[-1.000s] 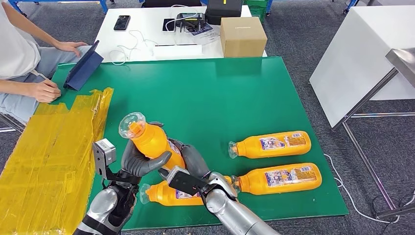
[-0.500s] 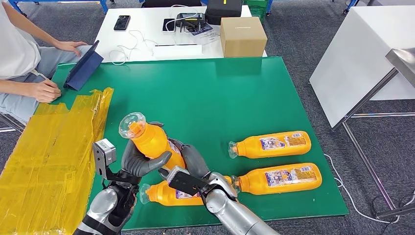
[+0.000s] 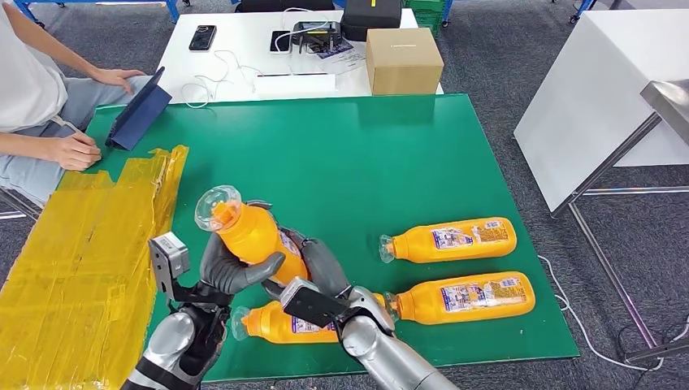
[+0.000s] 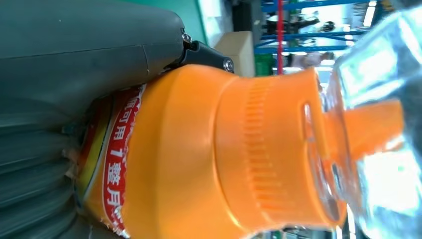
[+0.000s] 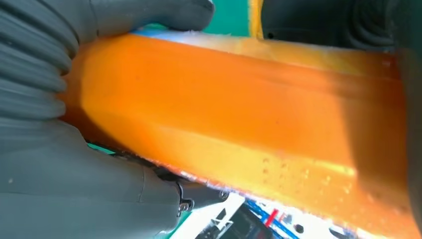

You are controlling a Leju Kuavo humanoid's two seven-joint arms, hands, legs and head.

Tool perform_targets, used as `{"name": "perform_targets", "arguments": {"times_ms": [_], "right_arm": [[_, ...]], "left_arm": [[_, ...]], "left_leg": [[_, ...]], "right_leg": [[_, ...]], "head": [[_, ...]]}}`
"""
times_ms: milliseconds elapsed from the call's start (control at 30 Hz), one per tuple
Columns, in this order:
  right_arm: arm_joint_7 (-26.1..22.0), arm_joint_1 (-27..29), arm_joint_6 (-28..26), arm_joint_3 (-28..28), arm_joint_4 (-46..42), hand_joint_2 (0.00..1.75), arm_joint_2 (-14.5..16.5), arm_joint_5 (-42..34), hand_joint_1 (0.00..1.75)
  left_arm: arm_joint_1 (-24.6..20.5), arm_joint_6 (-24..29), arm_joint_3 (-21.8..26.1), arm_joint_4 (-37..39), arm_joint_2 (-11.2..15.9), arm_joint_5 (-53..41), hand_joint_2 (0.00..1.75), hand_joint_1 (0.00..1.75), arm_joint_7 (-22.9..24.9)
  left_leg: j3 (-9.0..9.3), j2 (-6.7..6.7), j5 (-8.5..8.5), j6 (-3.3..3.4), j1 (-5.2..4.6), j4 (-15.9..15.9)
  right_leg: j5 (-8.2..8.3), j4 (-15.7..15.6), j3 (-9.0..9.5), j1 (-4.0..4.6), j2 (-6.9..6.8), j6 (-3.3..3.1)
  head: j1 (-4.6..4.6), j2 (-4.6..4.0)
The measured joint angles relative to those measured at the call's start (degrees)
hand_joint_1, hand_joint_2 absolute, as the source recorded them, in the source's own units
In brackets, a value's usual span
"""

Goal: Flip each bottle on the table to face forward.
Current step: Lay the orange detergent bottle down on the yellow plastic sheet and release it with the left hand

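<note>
Green mat [image 3: 341, 162] on the work table, yellow taped sheet [image 3: 81, 268] on its left side, a person seated at the far left corner with a tablet [image 3: 138, 114]; white desk behind carries a cardboard box [image 3: 403, 61]. Left hand [image 3: 231, 272] wraps the lifted bottle [image 3: 248, 236] around its upper body, clear cap pointing up and away, tilted — the left wrist view shows the thumb pressed over the red label edge. Right hand [image 3: 321, 272] grips the same bottle from the other side, so both hands hold it above the mat near the front edge. Directly under them a second bottle [image 3: 280, 322] lies on its side, partly hidden by the right forearm. Further right, two more bottles [image 3: 449, 239] and [image 3: 463, 296] lie flat, labels up, caps toward the hands. To do this step well I'd judge: roll the bottle between the two hands until the label faces front, hand over cleanly — one hand keeps firm contact while the other regrips — and set it down clear of the bottle beneath.
</note>
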Motion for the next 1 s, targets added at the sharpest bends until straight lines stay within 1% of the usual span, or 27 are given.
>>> {"name": "perform_targets", "arguments": {"times_ms": [100,167,233,267,333,467,667,767,833,900,967,1000], "right_arm": [[-0.4,0.9,-0.8,-0.3,-3.4,1.75,-0.5,-1.3,0.0],[-0.8,2.2,-1.9,-0.8,-7.5,1.75,-1.2,-2.5,0.0],[0.6,3.5,-2.5,-1.7,-13.6,1.75,-2.3,-3.1,0.0],[1.7,3.9,-2.5,-2.1,-16.5,1.75,-3.0,-3.1,0.0],[3.0,4.6,-2.5,-2.9,-21.2,1.75,-4.1,-3.0,0.0],[3.2,6.0,-2.5,-3.8,-26.8,1.75,-5.3,-2.8,0.0],[3.1,6.7,-2.6,-4.3,-30.0,1.75,-6.2,-2.7,0.0],[2.8,7.0,-3.0,-4.5,-30.7,1.75,-6.3,-2.5,0.0],[2.6,7.2,-3.3,-4.7,-31.4,1.75,-6.4,-2.4,0.0],[2.4,7.5,-3.6,-4.9,-32.3,1.75,-6.6,-2.2,0.0],[2.3,8.0,-4.0,-5.2,-33.5,1.75,-7.0,-1.9,0.0],[2.2,8.4,-4.2,-5.4,-34.4,1.75,-7.3,-1.7,0.0]], "left_arm": [[0.1,2.6,0.3,-1.5,0.1,-1.7,1.75,1.75,-1.4],[0.3,7.7,1.3,-3.0,0.4,-6.5,1.75,1.75,-3.6],[0.8,13.0,2.9,-4.8,1.0,-11.8,1.75,1.75,-5.2],[1.0,14.3,3.8,-5.7,1.4,-13.2,1.75,1.75,-5.4],[1.5,15.1,5.4,-7.2,1.8,-14.4,1.75,1.75,-5.6],[2.3,15.5,6.7,-9.4,1.9,-15.3,1.75,1.75,-5.9],[2.6,16.3,7.4,-10.7,2.0,-16.0,1.75,1.75,-6.4],[2.8,19.0,7.5,-11.1,2.0,-19.4,1.75,1.75,-7.5],[3.0,22.4,7.6,-11.2,2.0,-24.0,1.75,1.75,-7.9],[3.1,26.9,7.8,-11.3,2.1,-31.5,1.75,1.75,-7.5],[3.3,32.0,7.9,-10.9,2.4,-43.5,1.75,1.75,-5.2],[3.4,34.3,8.0,-10.5,2.7,-51.0,1.75,1.75,-3.1]], "left_leg": [[0.0,0.0,0.0,0.0,0.0,0.0],[0.0,0.0,0.0,0.0,0.0,0.0],[0.0,0.0,0.0,0.0,0.0,0.0],[0.0,0.0,0.0,0.0,0.0,0.0],[0.0,-0.02,0.0,0.0,0.0,0.0],[-0.01,0.0,0.0,0.0,-0.01,0.0],[0.0,-0.01,0.0,0.0,-0.01,0.0],[0.0,0.0,0.0,0.0,-0.01,0.0],[0.0,0.0,0.0,0.0,-0.01,0.0],[0.0,-0.01,0.0,0.0,-0.01,0.0],[0.0,-0.01,-0.01,0.0,-0.01,0.0],[0.0,-0.01,-0.01,0.0,-0.01,0.0]], "right_leg": [[0.0,0.0,0.01,0.0,0.0,0.0],[0.0,0.0,0.0,0.0,0.0,0.0],[0.0,0.0,-0.01,0.0,0.01,0.0],[0.0,0.0,-0.01,0.0,0.0,0.0],[-0.01,0.0,-0.01,0.0,-0.01,0.0],[-0.01,0.0,0.0,-0.01,0.0,0.0],[0.0,0.0,0.01,-0.01,0.0,0.0],[0.0,0.0,0.01,-0.01,0.0,0.0],[0.0,0.0,0.0,-0.01,0.0,0.0],[-0.01,0.0,0.0,-0.01,0.0,0.0],[-0.01,0.0,-0.01,-0.01,-0.01,0.0],[-0.01,0.0,-0.01,-0.02,-0.01,0.0]], "head": [[0.0,0.0],[0.0,0.0],[-0.01,0.0],[-0.01,0.0],[0.0,0.0],[0.01,0.0],[0.01,0.0],[0.01,0.0],[0.01,0.0],[0.0,0.0],[0.01,0.0],[0.01,0.0]]}}
